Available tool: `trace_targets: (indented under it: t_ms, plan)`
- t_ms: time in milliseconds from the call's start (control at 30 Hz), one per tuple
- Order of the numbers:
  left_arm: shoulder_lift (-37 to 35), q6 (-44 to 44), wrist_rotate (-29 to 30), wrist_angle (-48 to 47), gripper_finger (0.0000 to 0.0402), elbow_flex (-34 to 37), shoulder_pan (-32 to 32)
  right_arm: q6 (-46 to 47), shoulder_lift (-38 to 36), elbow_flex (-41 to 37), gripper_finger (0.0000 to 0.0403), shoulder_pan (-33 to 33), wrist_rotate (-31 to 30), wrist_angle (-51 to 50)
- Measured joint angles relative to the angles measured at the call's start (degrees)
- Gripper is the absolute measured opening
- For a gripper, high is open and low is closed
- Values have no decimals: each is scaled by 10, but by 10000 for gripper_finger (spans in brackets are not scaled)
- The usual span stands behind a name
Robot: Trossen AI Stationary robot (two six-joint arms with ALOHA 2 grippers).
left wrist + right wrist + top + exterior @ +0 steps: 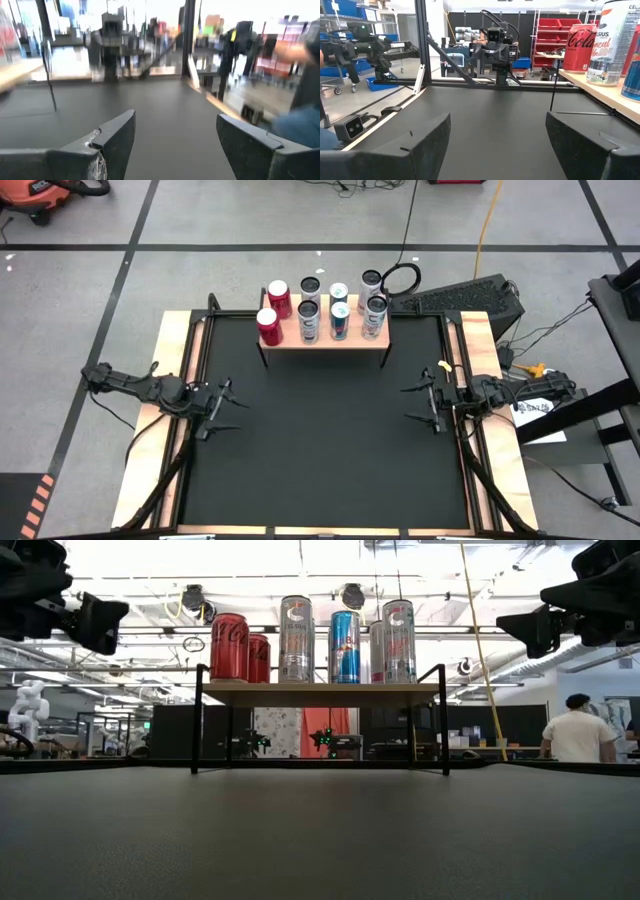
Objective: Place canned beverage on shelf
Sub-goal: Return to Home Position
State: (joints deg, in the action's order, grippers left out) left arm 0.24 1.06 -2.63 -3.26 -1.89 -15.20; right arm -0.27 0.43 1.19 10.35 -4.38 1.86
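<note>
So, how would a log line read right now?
cans: on shelf | left gripper: open, above mat | right gripper: open, above mat

Eight cans [308, 320] in all, one shelf [325, 342]

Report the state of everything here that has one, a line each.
Shelf: standing, loaded with eight cans.
Cans: all upright, in four front-back pairs.
Left pincer: open, empty, above the mat, left side.
Right pincer: open, empty, above the mat, right side.
</note>
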Motion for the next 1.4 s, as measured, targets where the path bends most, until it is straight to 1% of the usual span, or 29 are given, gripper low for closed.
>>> trace_targets:
  t_ms: [33, 133, 833, 1200, 1400]
  plan:
    - [-1, 0, -1, 42, 279, 17, 0, 0, 0, -3, 308, 0, 0, 3]
    - [-1, -1, 0, 50, 279, 16, 2, 0, -2, -4, 308, 0, 0, 1]
    - [-2, 0, -1, 45, 279, 16, 2, 0, -3, -3, 308, -1, 0, 1]
    - [-2, 0, -1, 45, 279, 16, 2, 0, -3, -3, 308, -55, 0, 1]
    - [-2, 0, -1, 45, 279, 16, 2, 0, -3, -3, 308, -57, 0, 1]
